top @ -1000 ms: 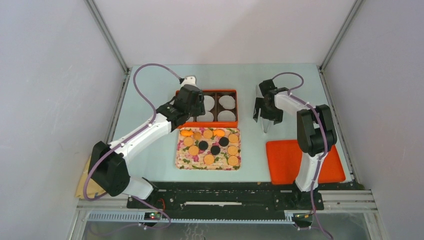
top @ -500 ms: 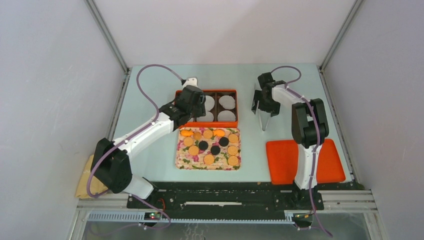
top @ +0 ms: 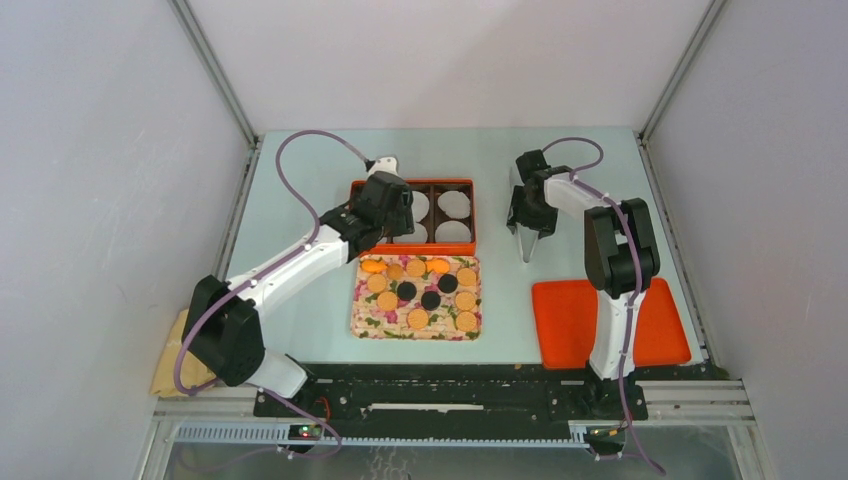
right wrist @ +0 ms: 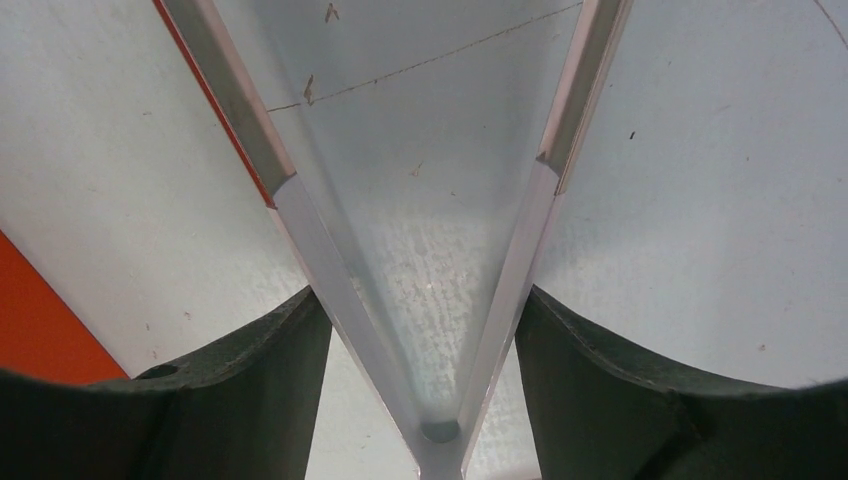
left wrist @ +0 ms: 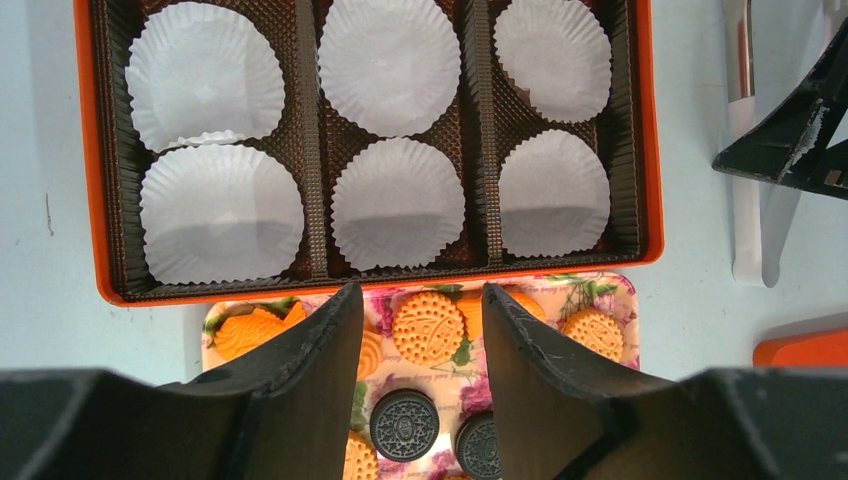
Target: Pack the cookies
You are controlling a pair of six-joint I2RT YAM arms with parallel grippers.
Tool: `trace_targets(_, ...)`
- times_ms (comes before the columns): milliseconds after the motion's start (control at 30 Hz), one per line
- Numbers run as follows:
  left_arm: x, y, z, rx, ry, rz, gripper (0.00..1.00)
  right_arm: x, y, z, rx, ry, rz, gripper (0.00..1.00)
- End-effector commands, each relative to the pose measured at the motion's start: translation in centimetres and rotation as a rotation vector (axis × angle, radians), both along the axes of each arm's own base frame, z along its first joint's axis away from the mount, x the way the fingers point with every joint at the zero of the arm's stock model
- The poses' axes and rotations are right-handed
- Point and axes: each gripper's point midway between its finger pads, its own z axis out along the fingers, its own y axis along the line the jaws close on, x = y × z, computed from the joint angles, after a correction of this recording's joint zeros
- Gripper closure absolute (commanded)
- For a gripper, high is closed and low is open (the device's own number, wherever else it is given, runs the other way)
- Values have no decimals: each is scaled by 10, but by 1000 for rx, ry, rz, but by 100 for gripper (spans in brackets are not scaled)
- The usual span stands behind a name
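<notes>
holds left gripper [left wrist: 420, 296] spread wide, cookies [left wrist: 427, 326] on floral tray [top: 358, 322] framed between its fingers; clamps tongs [right wrist: 335, 255] in right gripper [right wrist: 422, 300].

The left arm [top: 290, 265] stretches from its base to the orange box [left wrist: 650, 130]. The left gripper [left wrist: 415, 295] hangs over the box's near rim, fingers parted. The right arm [top: 612, 240] bends in toward the box's right side. The right gripper [right wrist: 420, 300] presses its fingers against both legs of the clear tongs [right wrist: 318, 250].

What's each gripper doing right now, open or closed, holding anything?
Left gripper: open, empty.
Right gripper: shut on the tongs.
</notes>
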Motion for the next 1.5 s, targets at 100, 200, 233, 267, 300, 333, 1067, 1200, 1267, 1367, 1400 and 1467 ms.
trace_targets(100, 1, -6, 9, -24, -24, -10, 48, -13, -17, 2, -97, 91, 40, 22)
trace_targets(200, 0, -6, 10, -28, -26, -9, 48, -14, -17, -1, -104, 109, 60, 20)
trace_targets(233, 0, -6, 10, -28, -25, -9, 48, -15, -16, -2, -99, 112, 84, 20)
trace_targets(267, -1, -6, 10, -28, -26, -8, 48, -15, -18, -3, -101, 118, 99, 20)
trace_targets(300, -1, -6, 10, -27, -26, -9, 48, -15, -20, -4, -104, 128, 107, 19)
trace_targets(333, -1, -6, 10, -28, -25, -7, 48, -15, -21, -6, -98, 140, 115, 19)
trace_targets(1067, 1, -10, 13, -33, -30, -13, 49, -28, -3, 3, -55, 161, 185, 59)
trace_targets(1200, 11, -14, 28, -22, -58, -22, 49, -36, 10, 35, -94, 78, 214, 63)
trace_targets(1267, 17, -18, 40, -21, -80, -32, 49, -44, 18, 55, -88, 37, 240, 64)
trace_targets(1367, 34, -26, 53, -3, -109, -48, 48, -60, 34, 84, -52, -18, 297, 64)
trace_targets(1400, 40, -29, 56, 5, -114, -52, 49, -67, 41, 92, -35, -31, 322, 64)
trace_targets(1467, 55, -35, 65, 15, -126, -51, 49, -84, 55, 107, 12, -64, 389, 64)
